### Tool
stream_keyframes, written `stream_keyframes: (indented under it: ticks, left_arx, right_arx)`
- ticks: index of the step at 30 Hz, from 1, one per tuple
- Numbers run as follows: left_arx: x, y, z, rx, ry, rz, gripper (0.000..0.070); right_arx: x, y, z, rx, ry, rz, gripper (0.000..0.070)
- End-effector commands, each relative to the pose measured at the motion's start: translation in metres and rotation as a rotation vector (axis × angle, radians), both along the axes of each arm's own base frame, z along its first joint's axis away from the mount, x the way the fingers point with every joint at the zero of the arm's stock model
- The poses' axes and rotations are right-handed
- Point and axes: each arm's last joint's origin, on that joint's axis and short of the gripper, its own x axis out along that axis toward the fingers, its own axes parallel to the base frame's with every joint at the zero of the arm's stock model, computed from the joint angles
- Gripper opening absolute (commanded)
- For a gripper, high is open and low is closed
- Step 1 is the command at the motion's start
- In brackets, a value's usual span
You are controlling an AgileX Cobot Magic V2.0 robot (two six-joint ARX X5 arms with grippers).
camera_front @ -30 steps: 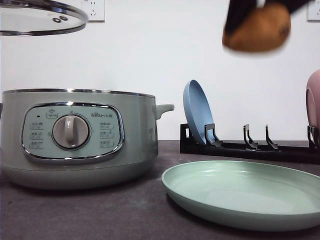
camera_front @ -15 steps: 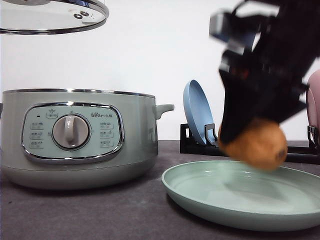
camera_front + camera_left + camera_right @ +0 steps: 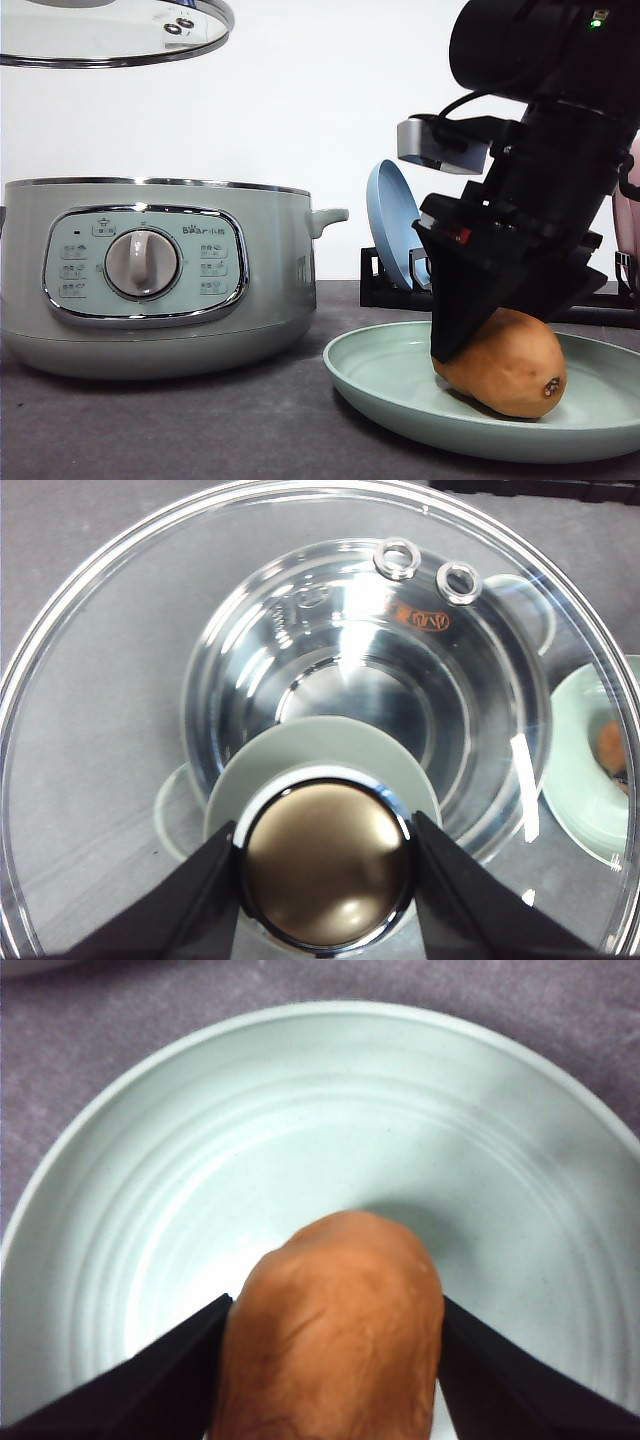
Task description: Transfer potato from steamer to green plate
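Observation:
The orange-brown potato (image 3: 512, 366) rests inside the pale green plate (image 3: 380, 385), leaning on the plate's floor. My right gripper (image 3: 470, 345) reaches down from above and is shut on the potato (image 3: 335, 1330), its black fingers (image 3: 150, 1380) pressed against both sides over the green plate (image 3: 300, 1110). The pale-green steamer (image 3: 150, 270) stands uncovered at the left. High above it hangs its glass lid (image 3: 100, 35), with my left gripper (image 3: 325, 865) shut on the lid's chrome knob. Through the lid (image 3: 100, 680) the steamer's bare metal bowl (image 3: 370, 680) shows.
Behind the green plate a black dish rack (image 3: 500, 295) holds an upright blue plate (image 3: 395, 225) and a pink plate (image 3: 628, 200) at the right edge. The dark grey table (image 3: 200, 420) lies bare in front of the steamer.
My right gripper came down from high up with the potato, which now rests in the green plate. The lid drifted slightly to the right.

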Motion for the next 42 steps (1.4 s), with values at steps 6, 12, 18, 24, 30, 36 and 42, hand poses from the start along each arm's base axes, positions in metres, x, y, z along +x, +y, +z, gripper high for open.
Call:
stream_keyframes:
  ticks: [6, 12, 18, 24, 30, 36, 42]
  left_arx:
    - [0.002, -0.009, 0.009, -0.052, -0.042, -0.035, 0.0000]
    - [0.014, -0.020, -0.001, -0.034, 0.003, -0.059, 0.0000]
    - [0.034, -0.032, -0.018, -0.011, 0.060, -0.067, 0.0000]
    - [0.059, -0.044, -0.038, 0.008, 0.107, -0.070, 0.0000]
    - [0.076, -0.055, -0.053, 0.015, 0.122, -0.081, 0.0000]
    - [0.090, -0.064, -0.069, 0.031, 0.157, -0.086, 0.0000]
    - [0.099, -0.068, -0.081, 0.046, 0.189, -0.087, 0.0000]
  right_arx:
    - [0.001, 0.002, -0.002, -0.001, 0.008, -0.020, 0.0538]
    - [0.001, -0.001, 0.015, 0.007, -0.056, -0.042, 0.0562]
    - [-0.008, -0.011, 0.055, 0.070, -0.167, -0.065, 0.0562]
    - [-0.026, -0.024, 0.092, 0.143, -0.267, -0.071, 0.0562]
    - [-0.043, -0.037, 0.113, 0.181, -0.343, -0.085, 0.0562]
    - [-0.052, -0.043, 0.121, 0.201, -0.370, -0.086, 0.0562]
    - [-0.055, -0.045, 0.122, 0.200, -0.371, -0.086, 0.0562]
